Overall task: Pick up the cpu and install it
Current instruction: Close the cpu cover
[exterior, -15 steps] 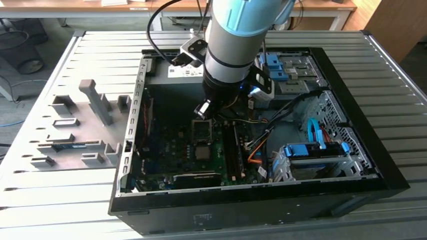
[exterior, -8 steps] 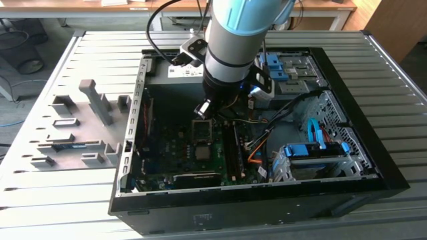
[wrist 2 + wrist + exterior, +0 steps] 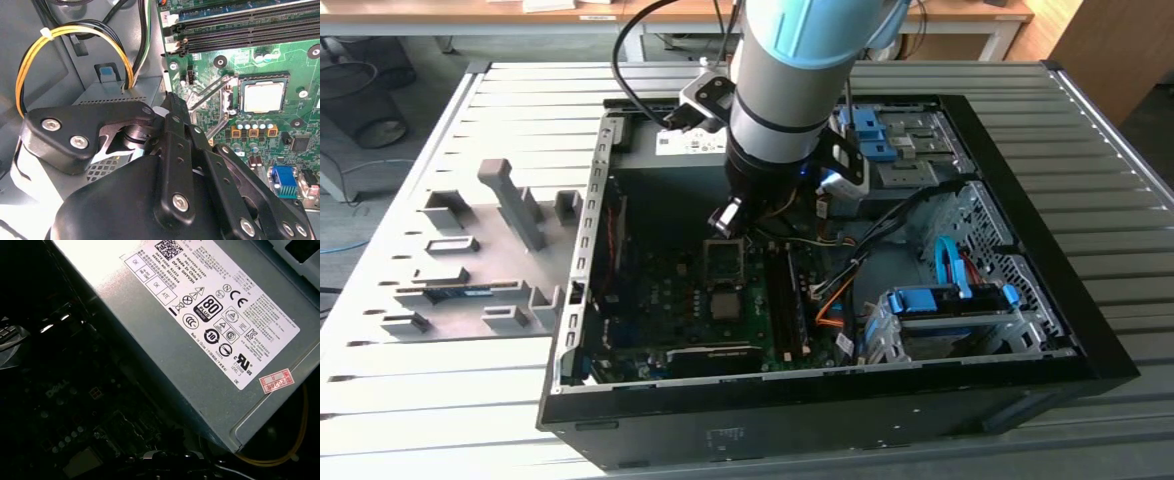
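The cpu (image 3: pixel 263 96), a small square chip with a dull silver face, lies flat in its socket on the green motherboard (image 3: pixel 280 65). In the exterior view the cpu (image 3: pixel 724 302) sits mid-board, with the socket's metal frame (image 3: pixel 724 258) swung up just behind it. That frame (image 3: pixel 218 107) also stands raised beside the chip in the second wrist view. My gripper (image 3: pixel 727 216) hangs inside the open computer case, above the board's far edge and short of the socket. Its black linkage (image 3: pixel 170 107) fills the near part of the second wrist view. Nothing is visibly held.
A grey power supply (image 3: pixel 210 340) lies close beside the arm, with yellow cables (image 3: pixel 65 32) looping from it. Memory slots (image 3: pixel 240 30) run along the board. Blue drive bays (image 3: pixel 947 300) fill the case at the exterior view's right. A grey parts fixture (image 3: pixel 467 260) stands left of the case.
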You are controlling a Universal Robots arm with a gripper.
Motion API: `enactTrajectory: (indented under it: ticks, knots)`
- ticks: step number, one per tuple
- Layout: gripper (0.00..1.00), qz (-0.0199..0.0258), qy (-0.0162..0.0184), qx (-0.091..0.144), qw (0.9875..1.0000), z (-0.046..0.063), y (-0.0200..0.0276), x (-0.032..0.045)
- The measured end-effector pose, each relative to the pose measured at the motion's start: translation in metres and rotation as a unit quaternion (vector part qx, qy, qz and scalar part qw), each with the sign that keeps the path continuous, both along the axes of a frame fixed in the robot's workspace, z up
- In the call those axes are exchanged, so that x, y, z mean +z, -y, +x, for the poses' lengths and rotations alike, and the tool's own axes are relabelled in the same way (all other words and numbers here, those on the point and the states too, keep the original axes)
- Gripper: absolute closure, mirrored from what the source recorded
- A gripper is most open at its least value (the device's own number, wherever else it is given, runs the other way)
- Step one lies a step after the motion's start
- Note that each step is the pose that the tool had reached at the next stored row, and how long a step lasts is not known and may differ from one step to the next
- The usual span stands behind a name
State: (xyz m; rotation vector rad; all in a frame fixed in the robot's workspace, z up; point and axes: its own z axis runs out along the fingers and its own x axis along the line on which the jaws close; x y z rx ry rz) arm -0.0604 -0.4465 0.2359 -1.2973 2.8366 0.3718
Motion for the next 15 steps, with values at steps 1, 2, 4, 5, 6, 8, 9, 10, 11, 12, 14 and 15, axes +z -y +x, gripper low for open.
enactTrajectory:
  ticks: [1, 2, 4, 5, 6, 8, 9, 10, 11, 12, 14, 15]
  knots:
    - [0.9, -0.0001, -0.0001, 0.0, 1.0, 0.0, 0.0, 0.0004]
    - [0.9, -0.0002, -0.0001, 0.001, 1.0, 0.0, 0.0, 0.0009]
    - [0.9, 0.0, 0.0, 0.001, 1.0, 0.0, 0.0, 0.0014]
    - [0.9, 0.0001, 0.0, 0.002, 1.0, 0.0, 0.0, 0.0017]
    - [0.9, 0.0, 0.0, 0.002, 1.0, 0.0, 0.0001, 0.0021]
    - [0.9, 0.0, 0.0, 0.002, 1.0, 0.0, 0.0001, 0.0026]
    - [0.9, 0.0001, 0.0, 0.003, 1.0, 0.0, 0.0001, 0.0028]
    - [0.9, 0.0001, 0.0, 0.003, 1.0, 0.0, 0.0002, 0.003]
    - [0.9, 0.0, 0.0, 0.003, 1.0, 0.0, 0.0002, 0.0031]
    - [0.9, 0.0, 0.0, 0.003, 1.0, 0.0, 0.0003, 0.0032]
    - [0.9, -0.0001, -0.0001, 0.004, 1.0, 0.0, 0.0009, 0.0032]
    - [0.9, 0.0, 0.0, 0.004, 1.0, 0.0, 0.0014, 0.0032]
